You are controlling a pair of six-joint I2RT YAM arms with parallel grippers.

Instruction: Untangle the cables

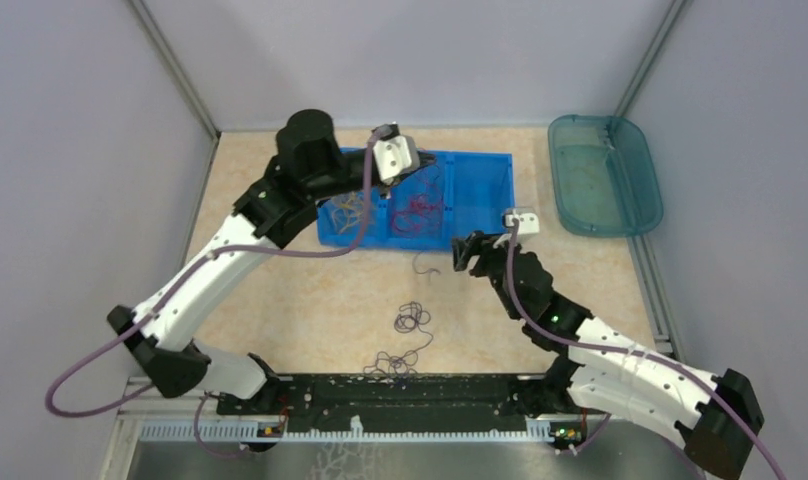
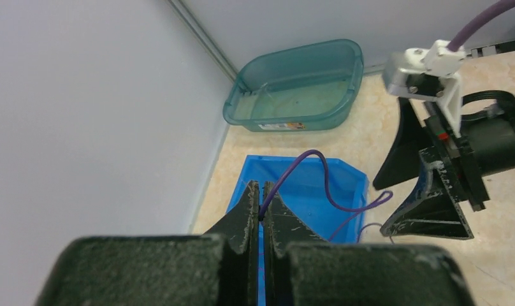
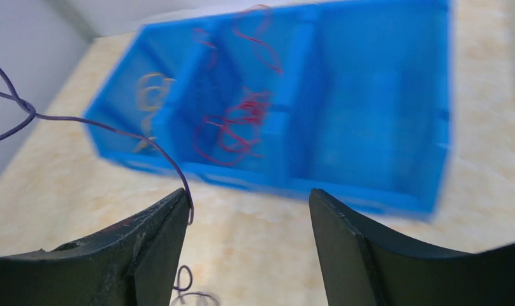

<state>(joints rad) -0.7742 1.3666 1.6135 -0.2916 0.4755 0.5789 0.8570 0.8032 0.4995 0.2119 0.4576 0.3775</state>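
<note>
Even, soft lighting; faint shadows; right wrist view motion-blurred; others sharp.

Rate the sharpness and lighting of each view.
Right wrist view: motion blur smears the blue bin and the red cables, while the open right claw looks crisp. Left wrist view: the left claw is soft up close, but the purple cable it pinches and the teal tub are sharp. Top external view: even, soft light, only faint shadows.

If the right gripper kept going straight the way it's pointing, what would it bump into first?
Most likely the near wall of the blue bin, in front of the red cables. The open right gripper points almost level, so the table wouldn't come first; depth is unclear.
</note>
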